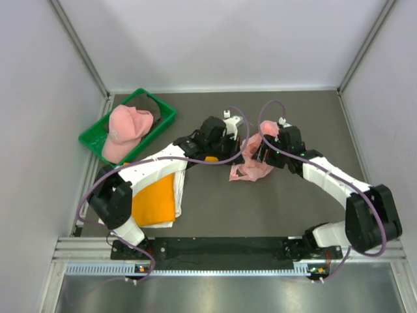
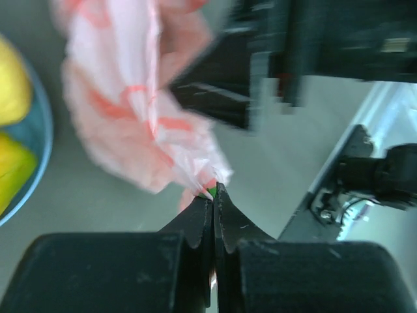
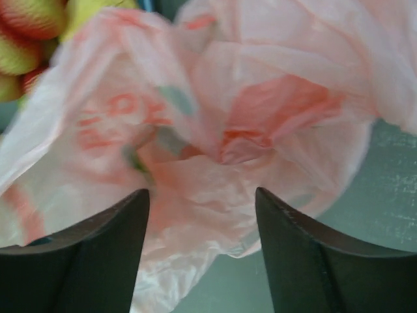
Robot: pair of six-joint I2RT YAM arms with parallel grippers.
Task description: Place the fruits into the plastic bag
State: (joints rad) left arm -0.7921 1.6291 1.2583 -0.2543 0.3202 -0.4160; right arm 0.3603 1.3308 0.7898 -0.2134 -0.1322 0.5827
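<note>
The pink plastic bag [image 1: 249, 167] lies crumpled mid-table between both arms. My left gripper [image 1: 240, 150] is shut on a thin edge of the bag [image 2: 137, 124], pinched at the fingertips [image 2: 214, 190]. My right gripper [image 1: 263, 152] is open, its jaws on either side of a fold of the bag [image 3: 260, 117] without closing on it [image 3: 202, 195]. Yellow fruits [image 2: 9, 91] lie on the light blue plate [image 2: 44, 134] at the left of the left wrist view. Red-and-yellow fruits [image 3: 26, 29] show at the top left of the right wrist view. In the top view my left arm hides most of the plate; one orange-yellow fruit [image 1: 210, 158] peeks out.
A green basket [image 1: 92, 137] holding a pink cap [image 1: 126, 130] stands at the back left. A folded orange cloth [image 1: 155, 199] on white cloth lies under my left arm. White walls close the sides and back. A metal rail runs along the near edge.
</note>
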